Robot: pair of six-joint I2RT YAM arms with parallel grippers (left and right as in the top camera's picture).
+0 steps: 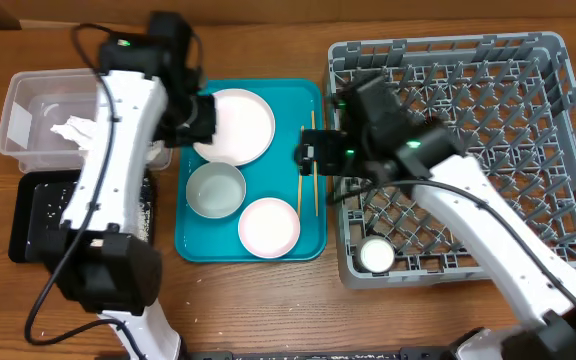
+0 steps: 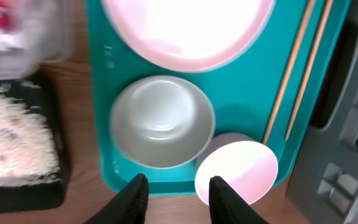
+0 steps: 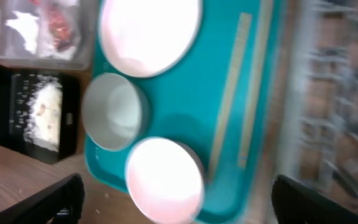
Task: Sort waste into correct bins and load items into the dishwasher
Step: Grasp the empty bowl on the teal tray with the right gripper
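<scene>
Teal tray (image 1: 311, 100) on the desk (image 1: 258, 300) carries a white plate (image 1: 236, 125), grey-white bowl (image 1: 215, 189), white bowl (image 1: 268, 226) and two chopsticks (image 1: 308, 175). A small cup (image 1: 376, 256) sits in the grey dish rack (image 1: 558, 200), at a corner beside the tray. Left end effector (image 2: 179, 183), narrowly parted, holds nothing; right end effector (image 3: 179, 186) gapes wide, empty, above the tray.

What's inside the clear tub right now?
A crumpled white napkin and a red-and-white wrapper lie in the clear tub. The left arm covers one end from overhead, so anything there is hidden.
</scene>
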